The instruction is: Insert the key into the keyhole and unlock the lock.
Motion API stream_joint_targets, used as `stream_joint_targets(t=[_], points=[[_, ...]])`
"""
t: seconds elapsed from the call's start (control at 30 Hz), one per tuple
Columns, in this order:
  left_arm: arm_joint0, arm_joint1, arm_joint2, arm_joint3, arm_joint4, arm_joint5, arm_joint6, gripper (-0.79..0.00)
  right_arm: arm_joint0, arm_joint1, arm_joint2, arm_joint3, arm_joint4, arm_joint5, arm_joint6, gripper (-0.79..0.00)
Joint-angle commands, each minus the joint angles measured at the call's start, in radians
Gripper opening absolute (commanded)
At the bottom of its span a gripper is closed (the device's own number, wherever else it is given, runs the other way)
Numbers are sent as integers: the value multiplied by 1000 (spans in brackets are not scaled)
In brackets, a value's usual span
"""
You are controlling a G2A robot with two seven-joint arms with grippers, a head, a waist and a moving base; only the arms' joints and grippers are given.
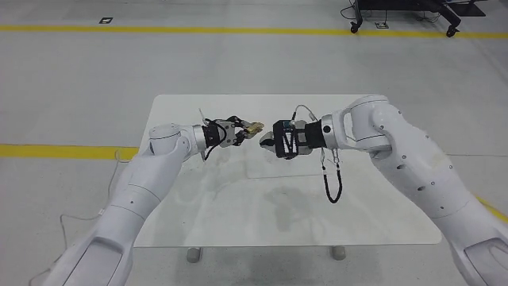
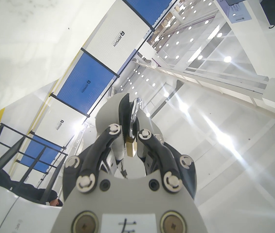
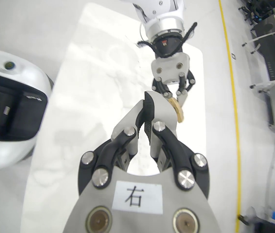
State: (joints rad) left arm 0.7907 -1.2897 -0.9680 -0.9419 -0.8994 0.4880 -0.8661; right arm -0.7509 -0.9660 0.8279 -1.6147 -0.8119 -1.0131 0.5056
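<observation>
Above the middle of the white table (image 1: 357, 214), my left gripper (image 1: 238, 133) is shut on a padlock (image 1: 253, 128). The left wrist view shows the left gripper (image 2: 131, 105) with the brass body pinched between its pads and the silver shackle showing. My right gripper (image 1: 267, 141) faces it from the other side, a short gap away. In the right wrist view the right gripper (image 3: 148, 98) is shut, and I cannot make out a key between its pads. Just beyond it, the brass padlock (image 3: 178, 112) juts from the left gripper (image 3: 173, 95).
A black cable loop (image 1: 332, 183) hangs from the right forearm over the table. The table top (image 3: 98, 78) under both grippers is bare. Yellow floor lines (image 1: 238, 29) and wheeled racks (image 1: 413, 0) lie far beyond the table.
</observation>
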Motion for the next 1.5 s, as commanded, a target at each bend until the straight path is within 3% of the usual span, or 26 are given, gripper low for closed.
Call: stream_joint_targets(t=[0.0,0.17,0.43,0.93,0.97,1.0,1.03,1.23,1.47], points=[[6,1,-2,-16,14,-28,1,-785,26,-11,-41,64,144,23,40,-785],[16,6,-8,-44,57,-71,3,-785,91,-34,-111,134,329,61,133,-785],[29,11,-20,-70,89,-100,11,-785,121,-46,-126,210,433,138,178,-785],[48,15,-29,-108,125,-118,5,-785,121,-55,-112,207,304,221,164,-785],[50,16,-33,-109,125,-123,12,-785,118,-53,-105,199,299,216,157,-674],[52,17,-43,-110,126,-139,39,-785,112,-50,-93,180,293,196,140,-505],[57,16,-50,-115,123,-151,63,-785,101,-45,-81,166,288,175,123,0],[92,18,-90,-164,127,-224,191,-785,90,-40,-66,154,287,150,106,0],[103,28,-86,-220,194,-216,100,-785,90,-40,-66,154,287,150,106,0]])
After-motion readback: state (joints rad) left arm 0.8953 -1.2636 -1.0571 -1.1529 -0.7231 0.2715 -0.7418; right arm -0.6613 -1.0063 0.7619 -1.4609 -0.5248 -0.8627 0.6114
